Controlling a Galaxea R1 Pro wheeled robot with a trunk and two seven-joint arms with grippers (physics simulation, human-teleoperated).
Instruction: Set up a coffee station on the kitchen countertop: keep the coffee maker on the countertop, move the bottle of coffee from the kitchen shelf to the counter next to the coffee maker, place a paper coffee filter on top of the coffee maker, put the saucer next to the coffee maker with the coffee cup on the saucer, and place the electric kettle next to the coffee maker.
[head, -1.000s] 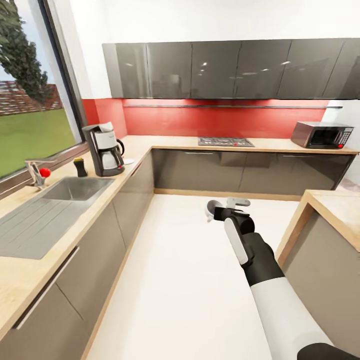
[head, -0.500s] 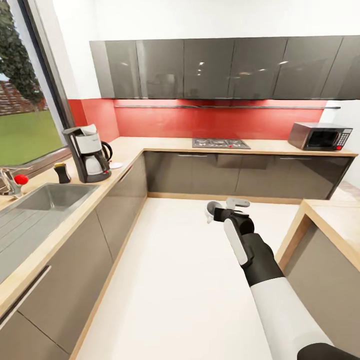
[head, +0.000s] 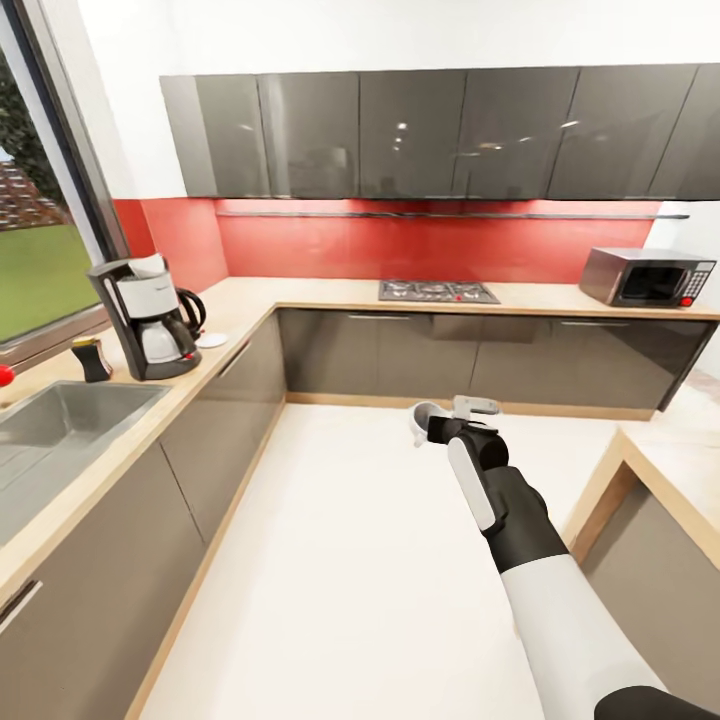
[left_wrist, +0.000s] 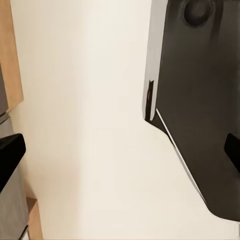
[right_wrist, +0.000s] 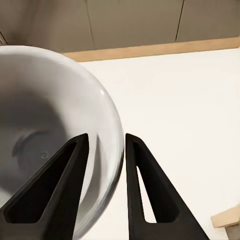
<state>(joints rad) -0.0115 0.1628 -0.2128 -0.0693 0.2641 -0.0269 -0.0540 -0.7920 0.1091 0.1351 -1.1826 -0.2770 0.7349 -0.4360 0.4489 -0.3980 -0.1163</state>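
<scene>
Here, one coffee cup (right_wrist: 50, 145), one coffee maker (head: 143, 318).

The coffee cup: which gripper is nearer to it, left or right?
Right. The right gripper has its jaws closed on the wall of the coffee cup, one inside and one outside. The left gripper points at the floor beside the robot's dark base, apart from the cup.

You face an L-shaped kitchen: pale floor (head: 340, 560), red backsplash (head: 430, 245), glossy grey wall cabinets (head: 420, 135) reflecting ceiling lights. Window (head: 35, 270) at your left shows grass. Hob (head: 437, 291) and microwave (head: 648, 277) sit along the far wall.
</scene>
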